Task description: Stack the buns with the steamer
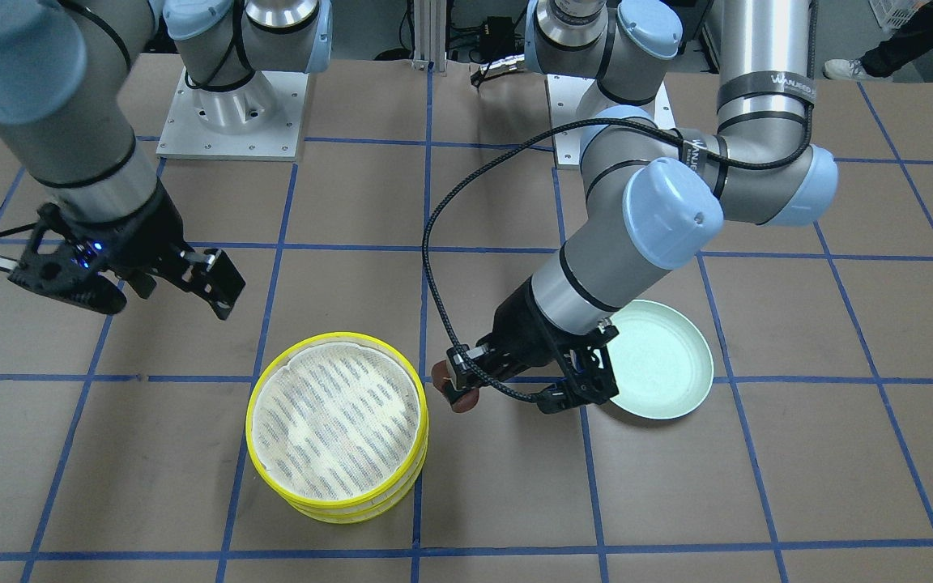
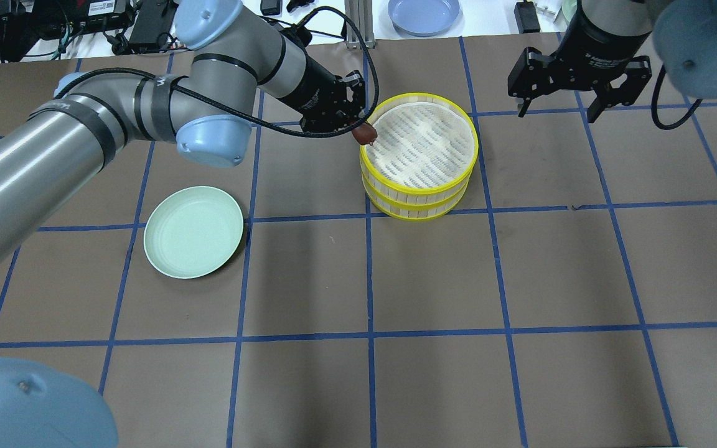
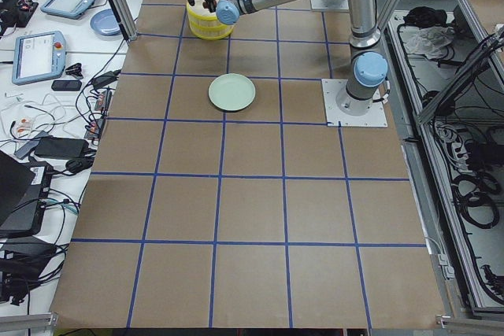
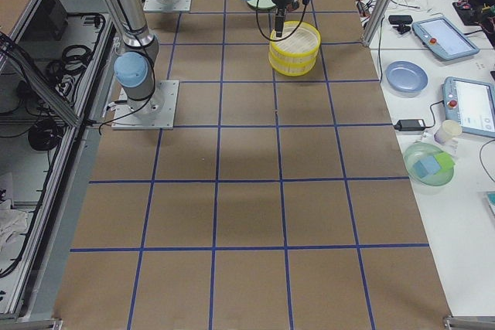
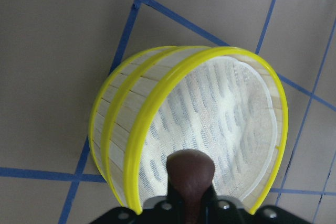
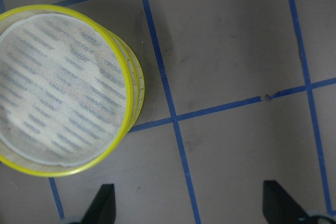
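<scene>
The steamer [image 2: 424, 188] is two yellow-rimmed trays stacked on the table; the top tray's white mesh floor is bare. My left gripper [image 2: 357, 124] is shut on the dark reddish-brown bun [image 2: 366, 133] and holds it in the air at the top tray's left rim. In the left wrist view the bun [image 5: 190, 174] hangs just over the near rim of the steamer [image 5: 142, 129]. The front view shows the same bun [image 1: 464, 399] beside the steamer [image 1: 252, 421]. The cream-white bun is hidden or out of view. My right gripper [image 2: 557, 111] is open and empty, to the right of the steamer and further back.
The pale green plate [image 2: 193, 231] lies empty on the table's left side, seen on the right in the front view [image 1: 665, 389]. A blue plate [image 2: 424, 14] sits on the white bench beyond the table. The left arm's black cable [image 1: 434, 267] loops above the table.
</scene>
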`<state>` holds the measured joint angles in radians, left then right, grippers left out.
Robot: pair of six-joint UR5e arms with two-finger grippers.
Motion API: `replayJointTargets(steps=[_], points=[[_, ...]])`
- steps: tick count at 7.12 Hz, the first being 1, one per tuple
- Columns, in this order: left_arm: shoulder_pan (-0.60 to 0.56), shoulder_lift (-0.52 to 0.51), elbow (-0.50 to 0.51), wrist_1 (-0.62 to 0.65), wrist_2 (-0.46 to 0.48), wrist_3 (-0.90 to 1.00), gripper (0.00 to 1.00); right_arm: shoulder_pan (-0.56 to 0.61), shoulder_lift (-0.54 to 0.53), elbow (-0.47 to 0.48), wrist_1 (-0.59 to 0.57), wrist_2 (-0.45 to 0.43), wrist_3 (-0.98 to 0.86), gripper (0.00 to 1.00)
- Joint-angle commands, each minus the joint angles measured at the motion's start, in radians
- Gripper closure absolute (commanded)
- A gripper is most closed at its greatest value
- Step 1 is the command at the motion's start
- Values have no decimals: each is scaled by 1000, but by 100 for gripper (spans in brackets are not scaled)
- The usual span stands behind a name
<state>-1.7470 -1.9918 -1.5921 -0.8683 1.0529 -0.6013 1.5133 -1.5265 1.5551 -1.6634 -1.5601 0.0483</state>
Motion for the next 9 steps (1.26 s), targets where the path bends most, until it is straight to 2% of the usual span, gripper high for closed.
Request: replayJointTargets(steps=[1, 4, 6, 8, 9], points=[[-31, -33, -2, 25, -4, -9, 0, -5, -26, -1, 47, 2, -145, 0], [-34, -45, 10, 43, -8, -51, 0, -5, -26, -1, 39, 0, -153, 0], [-23, -26, 38, 26, 27, -23, 0, -5, -26, -1, 36, -3, -153, 0], [59, 17, 38, -26, 77, 206, 0, -5, -26, -1, 33, 2, -153, 0], [96, 43, 40, -143, 149, 356, 0, -5, -24, -1, 33, 0, -151, 0]])
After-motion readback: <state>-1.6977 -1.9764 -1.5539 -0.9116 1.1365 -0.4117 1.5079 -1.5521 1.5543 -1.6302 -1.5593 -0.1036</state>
